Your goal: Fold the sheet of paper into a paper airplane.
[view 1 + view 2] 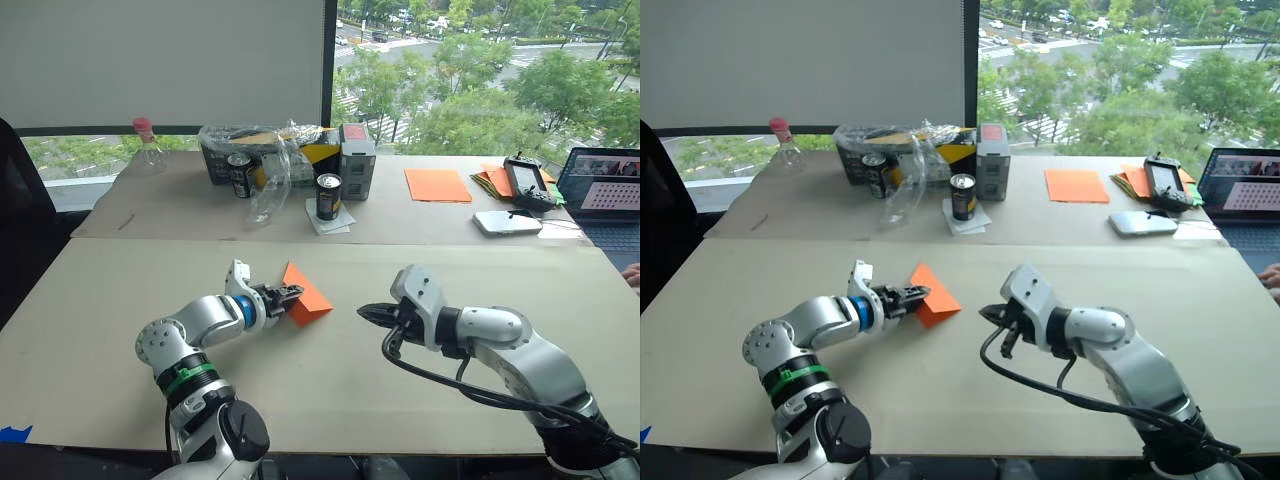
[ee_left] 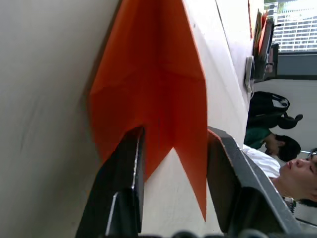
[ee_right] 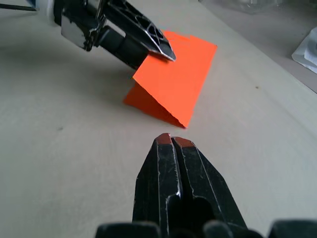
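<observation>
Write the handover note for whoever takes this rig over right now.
Left gripper: fingers open, straddling one edge of the folded sheet of paper.
Right gripper: shut, empty, off the sheet, pointing at it.
The sheet lies mid-table as a creased orange wedge, one flap raised.
Done: several folds.
Left: probably pressing the flap flat and the final wing folds.

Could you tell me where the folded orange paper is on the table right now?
The folded orange paper lies on the near table left of centre, at the left gripper, whose open fingers straddle its edge. The shut right gripper points at it from its right, apart.
</observation>
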Available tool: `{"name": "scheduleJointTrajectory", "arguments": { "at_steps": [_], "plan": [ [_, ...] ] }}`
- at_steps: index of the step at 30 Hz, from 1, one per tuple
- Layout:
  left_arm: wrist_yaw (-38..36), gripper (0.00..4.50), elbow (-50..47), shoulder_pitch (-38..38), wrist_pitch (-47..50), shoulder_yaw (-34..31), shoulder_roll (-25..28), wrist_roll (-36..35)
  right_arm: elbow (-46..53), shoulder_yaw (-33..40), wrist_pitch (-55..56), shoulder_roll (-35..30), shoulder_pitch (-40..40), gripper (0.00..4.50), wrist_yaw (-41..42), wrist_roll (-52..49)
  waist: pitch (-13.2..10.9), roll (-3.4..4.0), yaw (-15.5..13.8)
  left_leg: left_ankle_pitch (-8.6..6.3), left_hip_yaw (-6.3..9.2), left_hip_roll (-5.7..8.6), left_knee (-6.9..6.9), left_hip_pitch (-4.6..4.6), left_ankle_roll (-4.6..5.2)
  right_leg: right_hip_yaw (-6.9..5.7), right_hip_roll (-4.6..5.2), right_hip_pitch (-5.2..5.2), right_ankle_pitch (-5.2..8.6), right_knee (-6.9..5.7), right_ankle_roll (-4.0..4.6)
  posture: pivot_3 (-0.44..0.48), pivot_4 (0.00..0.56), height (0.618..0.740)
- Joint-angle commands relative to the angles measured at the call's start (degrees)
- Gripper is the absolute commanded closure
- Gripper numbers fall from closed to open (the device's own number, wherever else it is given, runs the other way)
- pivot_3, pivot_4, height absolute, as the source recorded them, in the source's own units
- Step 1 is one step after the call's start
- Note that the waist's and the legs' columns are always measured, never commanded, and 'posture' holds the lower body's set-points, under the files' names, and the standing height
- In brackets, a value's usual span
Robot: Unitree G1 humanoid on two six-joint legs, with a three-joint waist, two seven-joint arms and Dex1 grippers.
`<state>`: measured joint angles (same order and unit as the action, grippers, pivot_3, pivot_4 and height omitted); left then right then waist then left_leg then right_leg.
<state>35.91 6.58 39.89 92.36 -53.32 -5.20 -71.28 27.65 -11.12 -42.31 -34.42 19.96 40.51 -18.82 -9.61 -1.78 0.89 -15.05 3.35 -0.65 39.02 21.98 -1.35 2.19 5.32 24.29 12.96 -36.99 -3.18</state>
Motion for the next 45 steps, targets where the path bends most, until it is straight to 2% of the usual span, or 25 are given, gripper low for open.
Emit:
{"name": "scheduleJointTrajectory", "arguments": {
  "at_steps": [1, 5, 7, 12, 14, 17, 21, 22, 28, 33, 34, 40, 43, 45],
  "plan": [
    [3.2, 1.31, -0.3, -0.4, 0.1, 0.6, 4.2, -7.7, 0.2, -1.9, 0.4, 2.2, 2.3, 3.89, -0.6, 0.4, 0.0, 0.00, 0.0, 0.01, 0.00, 0.00, 0.00, 0.00, -0.02, 0.00, 0.00, -0.01, 0.00, 0.00, 0.00, 0.000, 0.150, 0.715],
    [4.3, 0.00, 1.9, -1.9, -1.2, 2.8, 13.6, -15.7, -2.9, -5.1, 2.4, 6.6, 4.7, 2.53, -1.7, 2.0, 0.0, 0.00, 0.4, 0.02, 0.02, -0.01, -0.03, -0.10, -0.04, 0.03, -0.04, -0.01, -0.03, -0.05, 0.04, 0.000, 0.150, 0.715],
    [4.3, 0.00, 3.1, -3.0, -3.2, 4.8, 18.0, -18.7, -5.6, -7.0, 3.8, 9.3, 6.2, 1.87, -3.1, 3.8, 0.0, 0.00, 0.4, 0.03, 0.02, -0.02, -0.06, -0.14, -0.06, 0.03, -0.05, 0.00, -0.03, -0.06, 0.05, 0.000, 0.150, 0.715],
    [-2.4, 0.00, 2.9, -8.1, -3.9, 12.4, 27.3, -21.1, -14.1, -12.4, 10.5, 16.0, 9.3, 0.13, -8.9, 12.6, 0.0, 0.00, 0.0, 0.09, 0.02, 0.00, -0.08, -0.14, -0.15, 0.03, -0.02, 0.01, -0.03, -0.05, 0.05, 0.000, 0.150, 0.715],
    [-8.3, 0.00, -0.7, -10.3, -4.1, 16.7, 30.9, -16.4, -17.3, -13.0, 10.5, 18.1, 10.6, 0.03, -11.7, 15.2, 0.0, -0.04, -0.1, 0.19, 0.03, 0.01, -0.10, -0.09, -0.35, 0.01, 0.01, 0.03, -0.03, -0.03, 0.05, 0.000, 0.150, 0.715],
    [-14.8, 0.00, -0.1, -12.3, -3.9, 19.8, 33.3, -19.5, -20.2, -13.1, 11.3, 20.3, 11.7, 0.03, -12.8, 17.1, 0.0, -0.04, -0.2, 0.26, 0.03, 0.03, -0.12, -0.05, -0.46, 0.01, 0.01, 0.03, -0.04, -0.02, 0.07, 0.000, 0.150, 0.715],
    [-24.1, 0.00, -6.6, -14.4, -7.6, 24.7, 36.7, -12.5, -22.0, -12.9, 12.8, 21.5, 12.3, 0.03, -13.3, 19.0, 0.0, -0.04, 0.2, 0.26, 0.05, -0.01, -0.21, -0.08, -0.46, 0.00, -0.03, 0.06, -0.03, -0.02, 0.08, 0.000, 0.150, 0.715],
    [-26.8, 0.00, -8.4, -15.1, -9.6, 25.5, 37.2, -10.7, -22.0, -12.6, 12.9, 21.7, 12.3, 0.54, -13.2, 19.0, 0.0, -0.04, 0.3, 0.26, 0.05, -0.02, -0.22, -0.07, -0.46, 0.00, -0.04, 0.07, -0.03, -0.02, 0.08, 0.000, 0.150, 0.715],
    [-39.9, 0.00, -10.0, -16.3, -10.4, 29.6, 41.4, -8.6, -21.6, -12.5, 14.3, 20.9, 11.8, 2.56, -12.1, 20.2, 0.0, -0.04, 0.6, 0.27, 0.02, -0.07, -0.31, -0.11, -0.47, 0.00, -0.07, 0.08, -0.02, -0.02, 0.11, 0.000, 0.150, 0.715],
    [-44.3, 0.00, -1.7, -13.1, -7.4, 29.3, 41.1, -14.8, -20.5, -12.2, 21.4, 17.0, 10.3, 4.32, -6.7, 19.7, 0.0, -0.04, 0.7, 0.26, 0.03, -0.07, -0.29, -0.09, -0.45, -0.01, -0.06, 0.07, -0.02, 0.00, 0.11, 0.000, 0.150, 0.715],
    [-45.2, 0.00, -1.2, -12.6, -7.1, 29.6, 41.4, -15.2, -20.4, -12.5, 23.4, 15.7, 10.1, 4.45, -5.2, 19.9, 0.0, -0.04, 0.7, 0.25, 0.03, -0.07, -0.28, -0.09, -0.44, -0.01, -0.05, 0.06, -0.02, 0.00, 0.11, 0.000, 0.150, 0.715],
    [-55.4, 0.00, 1.3, -5.7, -8.5, 33.4, 44.9, -9.5, -22.6, -11.8, 47.3, 4.0, 10.9, 4.45, 7.6, 19.9, 0.0, -0.07, 0.9, 0.24, 0.03, -0.07, -0.27, -0.06, -0.41, -0.04, -0.06, 0.04, -0.01, 0.06, 0.10, 0.000, 0.150, 0.715],
    [-63.9, 0.00, -1.1, -4.2, -12.2, 37.2, 47.1, -3.6, -23.1, -12.4, 55.5, 0.7, 10.0, 4.45, 14.7, 17.5, 0.0, -0.07, 1.4, 0.23, 0.01, -0.07, -0.31, -0.11, -0.41, -0.03, -0.05, -0.04, -0.01, 0.15, 0.09, 0.000, 0.150, 0.715],
    [-71.8, 0.00, -5.1, -5.0, -15.3, 42.5, 50.1, 1.5, -22.7, -12.5, 60.0, -0.5, 8.9, 4.45, 17.6, 16.5, 0.0, -0.08, 1.9, 0.23, -0.01, -0.08, -0.34, -0.10, -0.40, -0.01, -0.07, -0.02, -0.01, 0.20, 0.09, 0.000, 0.150, 0.715]
  ]
}}
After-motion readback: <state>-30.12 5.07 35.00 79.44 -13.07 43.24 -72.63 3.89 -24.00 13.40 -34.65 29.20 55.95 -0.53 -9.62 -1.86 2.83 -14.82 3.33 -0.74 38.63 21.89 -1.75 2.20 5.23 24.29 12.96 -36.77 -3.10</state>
